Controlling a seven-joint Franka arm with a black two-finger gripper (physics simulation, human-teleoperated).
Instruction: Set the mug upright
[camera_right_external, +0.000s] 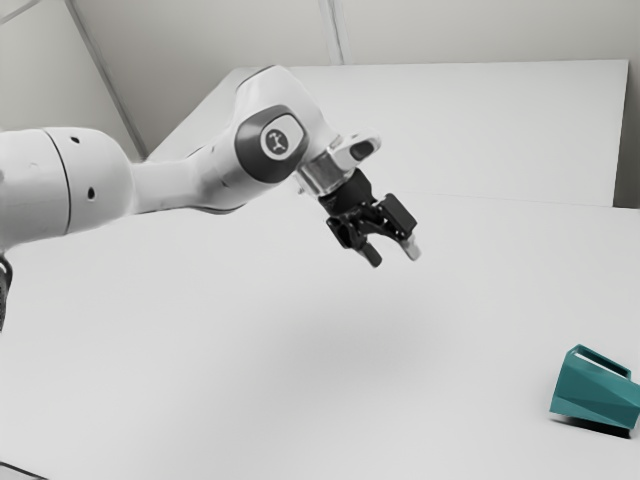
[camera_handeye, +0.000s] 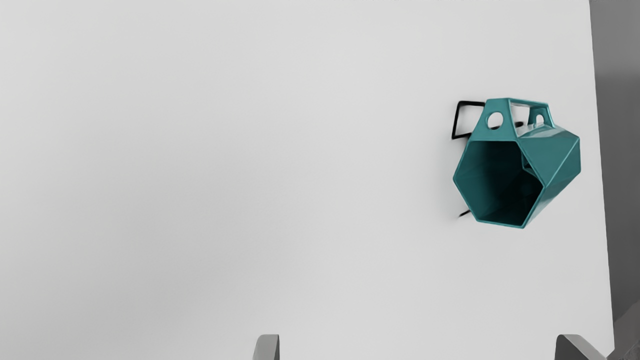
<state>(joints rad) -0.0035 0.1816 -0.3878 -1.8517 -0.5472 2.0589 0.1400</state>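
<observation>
Plainly, arm (camera_right_external: 160, 186): reaching in from the exterior view's left, hand raised over the table (camera_right_external: 250, 350).
Gripper (camera_right_external: 392, 253): jaws wide apart, nothing between them, pointing down and toward the exterior view's right.
Mug from jaws: well apart, lower and farther toward the exterior view's right; in the wrist view it lies ahead of the jaws, off their midline, toward the darker finger (camera_handeye: 575, 350).
Teal mug (camera_right_external: 595, 392): on its side on the table, not upright.
Mouth (camera_handeye: 500, 185): facing back toward the gripper.
Long axis: roughly along the line from mouth to base, base pointing away from the hand.
Handle (camera_handeye: 509, 120): uppermost on the body.
Table edge (camera_handeye: 602, 175): near the base end.
Coming move, as I judge it: reach out and down to the mug, grip it, then swing the mouth up and the base under, minding that edge.
</observation>
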